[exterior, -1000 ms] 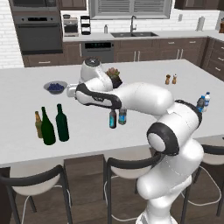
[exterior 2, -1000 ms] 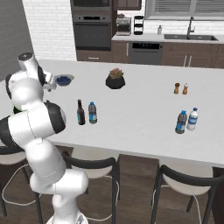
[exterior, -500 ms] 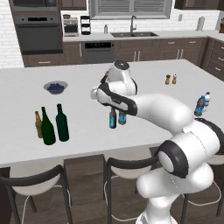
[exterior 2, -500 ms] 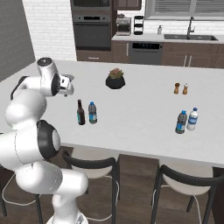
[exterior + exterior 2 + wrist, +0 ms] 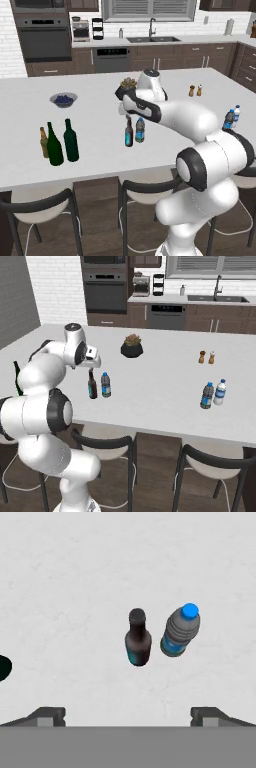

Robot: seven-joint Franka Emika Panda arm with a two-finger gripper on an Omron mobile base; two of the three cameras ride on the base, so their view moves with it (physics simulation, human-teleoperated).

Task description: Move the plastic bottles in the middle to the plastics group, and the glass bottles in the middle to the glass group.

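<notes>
Overhead, the hand (image 5: 128,714), fingers spread wide, looks down on a dark bottle (image 5: 137,639) beside a water bottle (image 5: 180,631); side views add glass bottles (image 5: 60,142) leftward on the counter (image 5: 100,120).

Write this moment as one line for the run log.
gripper: open, holding nothing, above the counter | below it: brown bottle and water bottle, upright, side by side | glass group: three bottles

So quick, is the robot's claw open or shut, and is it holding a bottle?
Claw: open and empty, hanging above the short dark bottle and the small plastic bottle.
</notes>
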